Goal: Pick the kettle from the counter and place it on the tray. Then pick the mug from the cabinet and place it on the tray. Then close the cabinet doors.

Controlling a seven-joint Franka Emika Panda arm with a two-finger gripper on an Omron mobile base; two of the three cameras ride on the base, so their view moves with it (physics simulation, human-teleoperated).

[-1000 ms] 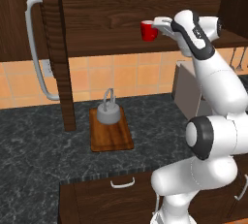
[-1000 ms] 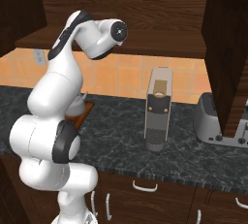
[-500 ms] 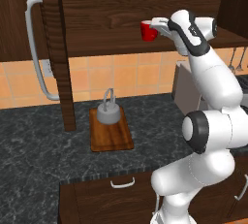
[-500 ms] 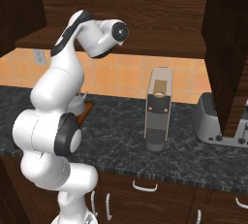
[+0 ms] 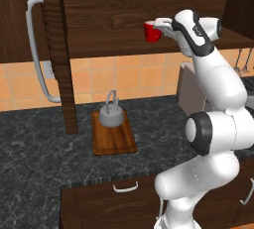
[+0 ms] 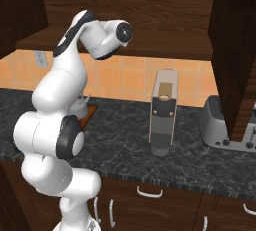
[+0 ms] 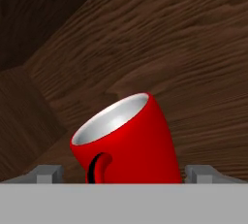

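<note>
The red mug (image 5: 151, 31) stands on the shelf of the open cabinet (image 5: 124, 37). My gripper (image 5: 159, 24) is level with it and open, one fingertip (image 7: 48, 173) on each side of the mug (image 7: 127, 138), which shows its handle and pale inside. Neither finger visibly presses on it. The grey kettle (image 5: 110, 114) sits upright on the wooden tray (image 5: 115, 139) on the dark counter (image 5: 39, 163), below and left of the hand. In the right base view my arm hides part of the kettle (image 6: 80, 107).
The left cabinet door (image 5: 54, 49) stands open with its silver bar handle (image 5: 35, 49) toward me. The right door (image 6: 235, 50) hangs open too. A grey coffee machine (image 6: 163, 112) and a toaster (image 6: 218, 123) stand on the counter to the right.
The hand has edged slightly closer to the mug and the arm has shifted a little. The jaws stayed open. Mug, kettle and tray have not moved.
</note>
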